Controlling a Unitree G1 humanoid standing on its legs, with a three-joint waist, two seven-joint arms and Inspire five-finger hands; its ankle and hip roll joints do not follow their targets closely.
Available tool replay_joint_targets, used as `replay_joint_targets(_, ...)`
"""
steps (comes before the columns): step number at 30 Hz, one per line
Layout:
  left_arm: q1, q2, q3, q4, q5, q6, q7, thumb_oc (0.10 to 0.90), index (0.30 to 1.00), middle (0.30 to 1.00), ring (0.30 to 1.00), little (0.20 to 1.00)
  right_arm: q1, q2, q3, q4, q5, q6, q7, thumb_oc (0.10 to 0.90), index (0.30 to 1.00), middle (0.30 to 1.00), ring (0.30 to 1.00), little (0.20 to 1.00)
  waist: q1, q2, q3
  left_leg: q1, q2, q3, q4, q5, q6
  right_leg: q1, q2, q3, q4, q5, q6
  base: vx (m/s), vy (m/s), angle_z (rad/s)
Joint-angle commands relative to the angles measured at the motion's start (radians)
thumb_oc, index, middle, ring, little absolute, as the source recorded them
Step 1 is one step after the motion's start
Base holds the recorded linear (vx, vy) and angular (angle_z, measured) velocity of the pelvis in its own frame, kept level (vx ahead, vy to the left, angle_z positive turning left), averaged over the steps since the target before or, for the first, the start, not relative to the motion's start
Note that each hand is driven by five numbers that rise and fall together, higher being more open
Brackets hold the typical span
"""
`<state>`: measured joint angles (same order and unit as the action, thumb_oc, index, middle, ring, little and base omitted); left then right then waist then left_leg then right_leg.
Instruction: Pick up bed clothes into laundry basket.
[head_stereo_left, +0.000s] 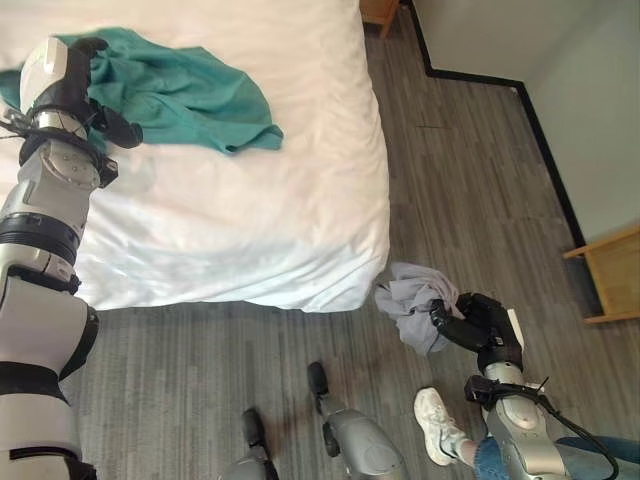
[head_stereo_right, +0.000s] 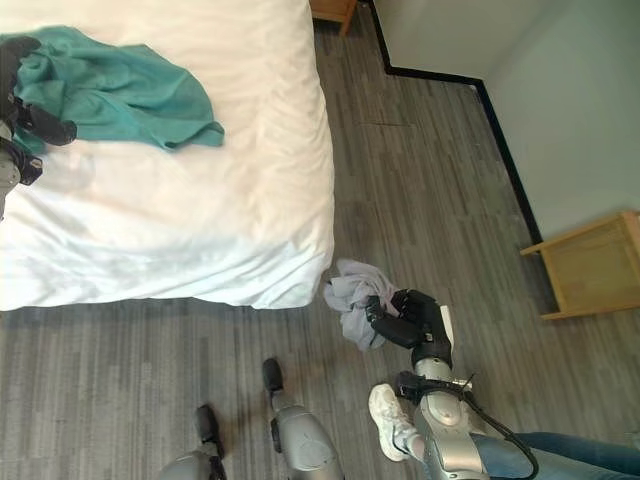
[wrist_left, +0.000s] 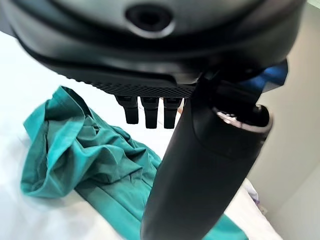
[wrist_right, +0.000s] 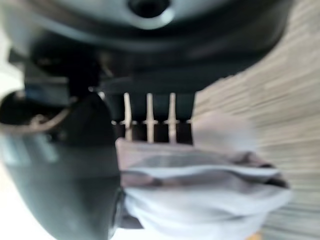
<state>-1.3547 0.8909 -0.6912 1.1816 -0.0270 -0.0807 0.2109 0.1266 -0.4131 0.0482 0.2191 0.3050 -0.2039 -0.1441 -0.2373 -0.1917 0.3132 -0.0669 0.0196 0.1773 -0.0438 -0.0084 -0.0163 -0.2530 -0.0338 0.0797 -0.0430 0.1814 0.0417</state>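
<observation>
A teal garment (head_stereo_left: 190, 95) lies crumpled on the white bed (head_stereo_left: 250, 220) near its far left. My left hand (head_stereo_left: 70, 85) is moving above the garment's left part, and in the left wrist view its fingers (wrist_left: 145, 112) and thumb stand straight over the teal cloth (wrist_left: 85, 150), open. My right hand (head_stereo_left: 485, 325) hangs above the floor just off the bed's near right corner. It is shut on a bunched grey garment (head_stereo_left: 415, 300), which the right wrist view shows pinched between thumb and fingers (wrist_right: 200, 185).
Grey wood-plank floor runs along the bed's right side and foot. A wooden piece of furniture (head_stereo_left: 610, 275) stands by the right wall, another (head_stereo_left: 380, 12) at the far end. A person's white shoe (head_stereo_left: 437, 425) and jeans leg are close behind my right arm.
</observation>
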Motion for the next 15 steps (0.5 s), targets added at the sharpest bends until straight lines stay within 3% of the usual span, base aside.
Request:
replay_joint_targets(1,-0.224,0.063,0.018,0.002,-0.026,-0.061,0.074,0.8,0.9,0.9,0.9,0.9,-0.013,-0.065,-0.091,-0.087,-0.015,-0.11,0.004,0.4,0.3,0.3,0.3,0.3,0.004,0.035,-0.048,-0.026,0.075,-0.078,-0.013,0.034,-0.043,0.065,-0.091,0.005,0.035,-0.083,0.175,0.02,0.016,-0.09)
replay_joint_targets(5,-0.321,0.078,-0.029,-0.01,-0.072,-0.069,0.082,0.8,0.9,0.9,0.9,0.9,0.017,-0.076,-0.093,-0.099,-0.037,-0.1,0.017,0.4,0.3,0.3,0.3,0.3,-0.002,0.059,-0.025,-0.053,0.062,-0.072,-0.04,0.046,-0.046,0.038,-0.102,0.007,0.012,-0.064,0.182,0.01,0.045,-0.04)
replay_joint_targets(15,-0.427,0.059,-0.103,-0.022,-0.074,-0.075,0.108,0.8,0.9,0.9,0.9,0.9,0.007,-0.069,-0.071,-0.087,-0.034,-0.097,0.026,0.4,0.3,0.3,0.3,0.3,-0.013,0.07,0.004,-0.08,0.049,-0.063,-0.044,0.038,-0.043,-0.009,-0.105,0.022,0.001,-0.034,0.197,0.01,0.023,-0.02)
